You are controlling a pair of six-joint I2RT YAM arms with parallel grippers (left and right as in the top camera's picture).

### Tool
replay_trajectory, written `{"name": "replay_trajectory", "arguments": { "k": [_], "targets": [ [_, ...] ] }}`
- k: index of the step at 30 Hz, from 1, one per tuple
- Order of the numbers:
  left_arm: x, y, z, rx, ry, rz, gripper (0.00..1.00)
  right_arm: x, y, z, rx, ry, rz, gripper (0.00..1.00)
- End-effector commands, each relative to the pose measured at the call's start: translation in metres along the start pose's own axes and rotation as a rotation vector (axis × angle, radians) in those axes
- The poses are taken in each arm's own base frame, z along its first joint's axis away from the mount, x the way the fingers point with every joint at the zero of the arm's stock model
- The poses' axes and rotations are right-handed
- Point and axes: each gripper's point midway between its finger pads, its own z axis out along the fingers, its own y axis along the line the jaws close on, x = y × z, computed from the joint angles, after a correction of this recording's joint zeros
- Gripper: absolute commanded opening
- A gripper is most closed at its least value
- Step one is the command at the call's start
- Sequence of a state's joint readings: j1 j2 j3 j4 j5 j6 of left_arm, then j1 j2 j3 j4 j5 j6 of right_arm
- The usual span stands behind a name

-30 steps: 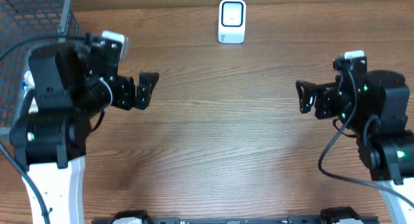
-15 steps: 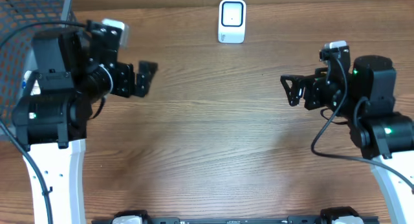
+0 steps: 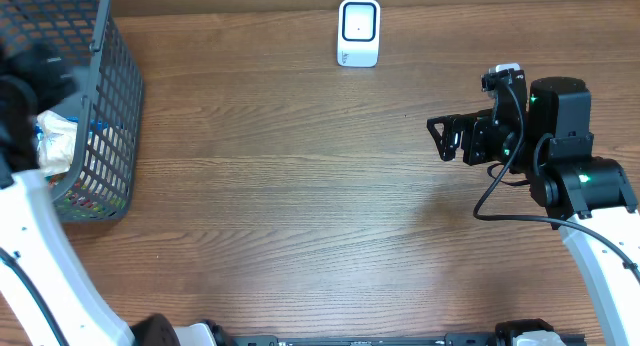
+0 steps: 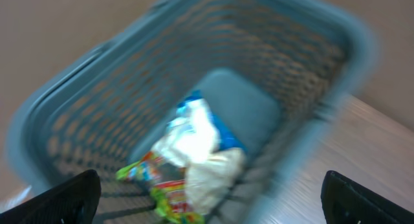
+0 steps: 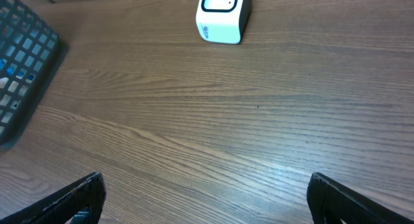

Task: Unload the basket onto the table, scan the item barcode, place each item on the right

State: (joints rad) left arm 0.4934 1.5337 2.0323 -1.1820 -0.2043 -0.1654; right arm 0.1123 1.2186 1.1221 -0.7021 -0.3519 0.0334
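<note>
Both grippers empty, packets in the basket.
The left gripper [image 4: 212, 199] hangs with its fingers spread wide above the basket [image 3: 116, 114] at ten o'clock on the table [image 3: 300, 241]; the packets [image 4: 193, 145] lie heaped inside. The right gripper [image 3: 444, 140] sits at three o'clock, fingers released and holding nothing, pointing toward nine. The scanner [image 3: 359, 32] stands at twelve o'clock.

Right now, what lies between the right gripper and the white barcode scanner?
Nothing: only bare wooden table lies between the right gripper and the scanner, as the right wrist and overhead views show.
</note>
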Motion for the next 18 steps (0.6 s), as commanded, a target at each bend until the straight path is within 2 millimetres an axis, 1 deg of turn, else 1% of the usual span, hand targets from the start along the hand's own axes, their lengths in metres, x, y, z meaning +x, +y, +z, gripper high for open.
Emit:
{"name": "replay_trajectory", "arguments": {
  "k": [1,3,4,6,8,10,18],
  "targets": [
    [0.001,0.034,0.03,-0.055,0.051,-0.17,1.0,-0.007,0.006,-0.003,-0.014,-0.014,-0.006,1.0],
    [0.01,0.045,0.048,-0.084,0.103,-0.182,0.98,-0.008,0.006,-0.003,-0.014,-0.015,-0.007,1.0],
    [0.018,0.05,0.061,-0.102,0.145,-0.186,0.98,-0.008,0.006,-0.003,-0.014,-0.015,-0.007,1.0],
    [0.027,0.052,0.078,-0.114,0.194,-0.185,0.98,-0.008,0.006,-0.003,-0.014,-0.015,-0.007,1.0],
    [0.034,0.049,0.093,-0.108,0.233,-0.182,0.98,-0.007,0.006,-0.003,-0.014,-0.014,-0.007,1.0],
    [0.041,0.046,0.105,-0.099,0.265,-0.179,0.98,-0.007,0.006,-0.003,-0.014,-0.011,-0.005,1.0],
    [0.067,0.045,0.143,-0.117,0.373,-0.163,0.98,0.001,0.004,-0.003,-0.01,0.021,0.003,1.0]
  ]
}}
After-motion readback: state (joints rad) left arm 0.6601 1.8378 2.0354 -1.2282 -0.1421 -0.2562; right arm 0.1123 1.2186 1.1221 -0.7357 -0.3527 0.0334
